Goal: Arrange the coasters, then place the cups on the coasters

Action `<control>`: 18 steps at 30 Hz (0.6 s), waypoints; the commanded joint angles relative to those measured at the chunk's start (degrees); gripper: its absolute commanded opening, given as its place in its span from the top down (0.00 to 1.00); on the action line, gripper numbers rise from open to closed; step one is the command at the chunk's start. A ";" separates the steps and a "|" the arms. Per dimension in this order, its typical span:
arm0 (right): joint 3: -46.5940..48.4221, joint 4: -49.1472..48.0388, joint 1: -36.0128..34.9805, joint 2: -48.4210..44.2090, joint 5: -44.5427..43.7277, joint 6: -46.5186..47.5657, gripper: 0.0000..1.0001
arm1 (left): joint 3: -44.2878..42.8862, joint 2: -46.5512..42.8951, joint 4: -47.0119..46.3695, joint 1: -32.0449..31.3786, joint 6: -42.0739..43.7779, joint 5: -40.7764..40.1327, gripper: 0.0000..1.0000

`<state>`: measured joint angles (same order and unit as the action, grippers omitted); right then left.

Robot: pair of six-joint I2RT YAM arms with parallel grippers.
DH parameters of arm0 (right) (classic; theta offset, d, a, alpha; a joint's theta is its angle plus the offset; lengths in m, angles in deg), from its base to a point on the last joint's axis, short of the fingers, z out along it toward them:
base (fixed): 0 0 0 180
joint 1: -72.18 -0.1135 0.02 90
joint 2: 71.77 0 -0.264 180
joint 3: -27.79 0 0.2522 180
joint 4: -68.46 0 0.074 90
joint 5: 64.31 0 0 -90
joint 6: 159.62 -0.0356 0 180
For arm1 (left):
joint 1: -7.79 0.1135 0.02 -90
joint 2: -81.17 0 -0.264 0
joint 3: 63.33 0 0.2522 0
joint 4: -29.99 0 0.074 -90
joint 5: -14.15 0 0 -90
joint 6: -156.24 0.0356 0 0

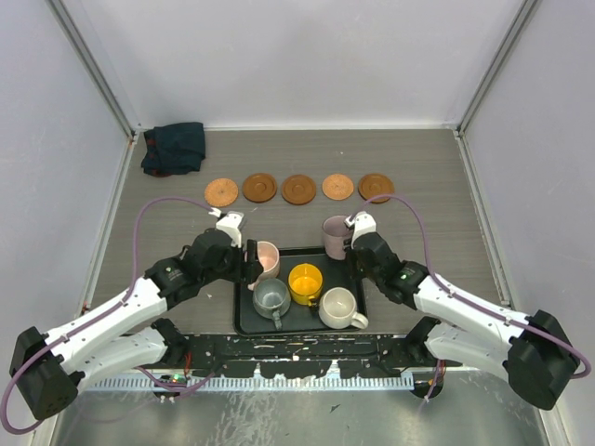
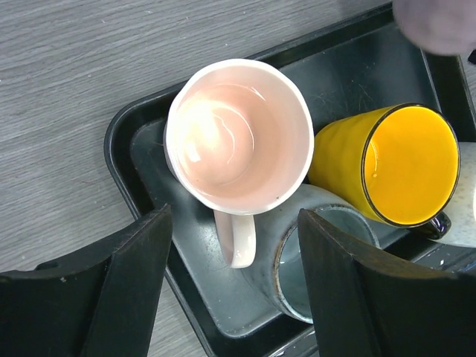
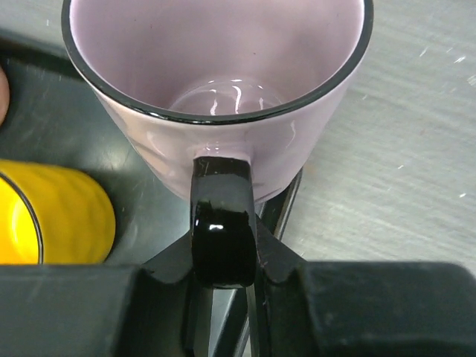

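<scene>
One mauve cup (image 1: pixel 335 236) at tray (image 1: pixel 293 255) rim, right fingers (image 3: pixel 274 260) gripping | left fingers (image 2: pixel 134 275) wide, empty

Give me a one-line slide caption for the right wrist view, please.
Right gripper shut on the mauve cup's black handle at the black tray's edge.

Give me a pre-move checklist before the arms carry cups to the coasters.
1. Layout: ok, five coasters in a row, all bare.
2. Grip: ok, right gripper shut on the mauve cup by its black handle.
3. Lift: cannot tell whether the mauve cup is clear of the black tray.
4. Approach: ok, left gripper open, the handle of the pink cup between its fingers.
5. Finger room: not ok, grey cup crowds that handle.
</scene>
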<state>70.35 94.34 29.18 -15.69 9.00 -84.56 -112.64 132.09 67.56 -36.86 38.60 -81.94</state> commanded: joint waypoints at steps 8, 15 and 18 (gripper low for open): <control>-3.23 -3.15 -0.06 0.00 9.82 -7.21 0.99 | -2.76 0.81 -2.39 -0.19 0.06 -0.35 0.30; -3.01 0.28 -0.29 1.95 11.15 -10.78 0.92 | -2.77 -0.70 -1.41 -0.21 -0.08 -0.65 0.30; -2.89 2.02 -0.64 1.97 11.06 -11.90 0.73 | -2.77 -0.91 -1.32 -0.20 -0.15 -0.60 0.30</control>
<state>66.02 95.08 29.16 -13.97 18.61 -93.30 -112.99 132.52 67.69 -36.86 38.58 -81.92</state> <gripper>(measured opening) 0.245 0.695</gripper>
